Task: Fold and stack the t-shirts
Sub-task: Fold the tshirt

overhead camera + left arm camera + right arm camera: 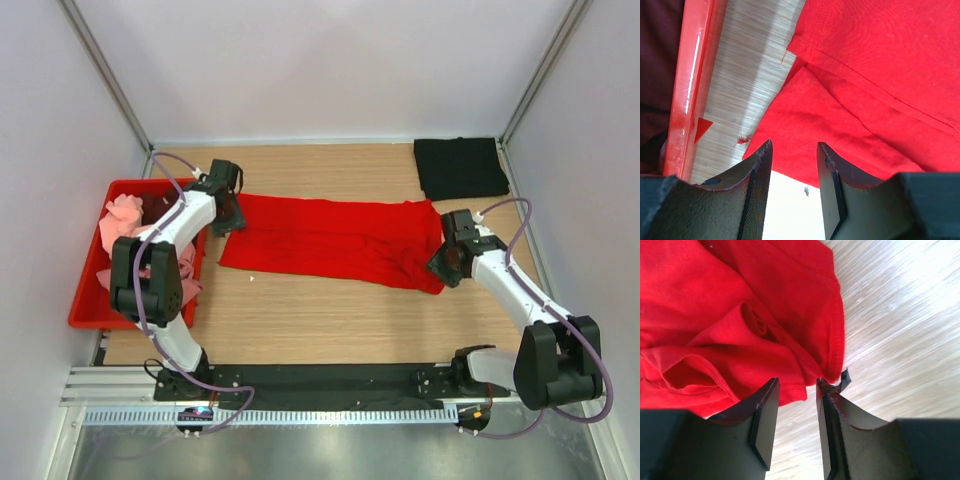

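Observation:
A bright red t-shirt (330, 240) lies folded into a long strip across the middle of the wooden table. My left gripper (228, 215) is open and empty at its left end; the left wrist view shows the shirt's corner (805, 125) just beyond the fingertips. My right gripper (447, 262) is open and empty at the shirt's crumpled right end (740, 335). A folded black t-shirt (460, 167) lies at the back right. Light pink shirts (125, 222) lie in the red crate (90, 300), with dark cloth beside them.
The red plastic crate stands at the table's left edge; its wall (690, 85) shows close to my left gripper. White enclosure walls surround the table. A black strip and metal rail (330, 385) run along the near edge by the arm bases.

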